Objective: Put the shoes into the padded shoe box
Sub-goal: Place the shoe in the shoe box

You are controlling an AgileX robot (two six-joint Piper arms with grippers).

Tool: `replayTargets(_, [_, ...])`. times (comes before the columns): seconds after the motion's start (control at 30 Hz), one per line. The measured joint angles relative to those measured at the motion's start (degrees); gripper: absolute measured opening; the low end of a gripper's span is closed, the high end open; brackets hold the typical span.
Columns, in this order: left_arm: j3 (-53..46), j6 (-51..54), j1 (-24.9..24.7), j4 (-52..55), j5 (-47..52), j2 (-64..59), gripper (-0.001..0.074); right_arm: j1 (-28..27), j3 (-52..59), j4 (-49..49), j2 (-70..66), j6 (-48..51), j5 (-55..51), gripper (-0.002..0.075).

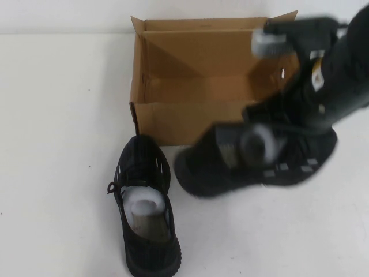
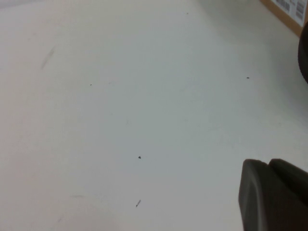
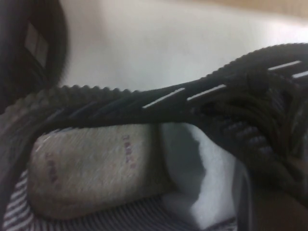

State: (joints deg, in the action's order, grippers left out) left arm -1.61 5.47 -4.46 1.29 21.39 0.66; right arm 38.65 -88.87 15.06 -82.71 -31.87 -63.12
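The brown cardboard shoe box (image 1: 190, 118) stands open at the back centre of the table. One black sneaker (image 1: 144, 213) with white stuffing lies in front of the box's left corner, toe toward the box. My right gripper (image 1: 278, 135) reaches down from the upper right and is shut on the second black sneaker (image 1: 230, 164), which is blurred and just in front of the box's right half. In the right wrist view this sneaker's opening (image 3: 96, 168) and striped side fill the picture, close to my right gripper (image 3: 262, 192). My left gripper (image 2: 274, 195) is shut and empty over bare table.
The white table (image 1: 52, 144) spreads to the left and front. A corner of the box with a barcode label (image 2: 288, 9) shows in the left wrist view, with a dark shape (image 2: 304, 53) at the picture's edge.
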Motion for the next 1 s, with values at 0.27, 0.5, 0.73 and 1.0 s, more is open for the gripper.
replayTargets(0.27, [0.00, -0.10, 0.00, 0.00, 0.00, 0.00, -0.0004, -0.12, -12.81, 8.86, -6.01, -2.13, 1.92, -0.0006])
replayTargets(0.5, [0.00, -0.10, 0.00, 0.00, 0.00, 0.00, -0.0004, -3.95, -25.79, 10.24, -16.45, -3.60, 2.41, -0.0006])
replayTargets(0.73, [0.00, -0.10, 0.00, 0.00, 0.00, 0.00, -0.0004, -7.02, -34.38, 9.72, -26.77, -5.62, 6.30, -0.0006])
replayTargets(1.0, [0.00, -0.10, 0.00, 0.00, 0.00, 0.00, -0.0004, -8.14, -42.25, 8.56, -35.42, -5.69, 8.03, -0.0006])
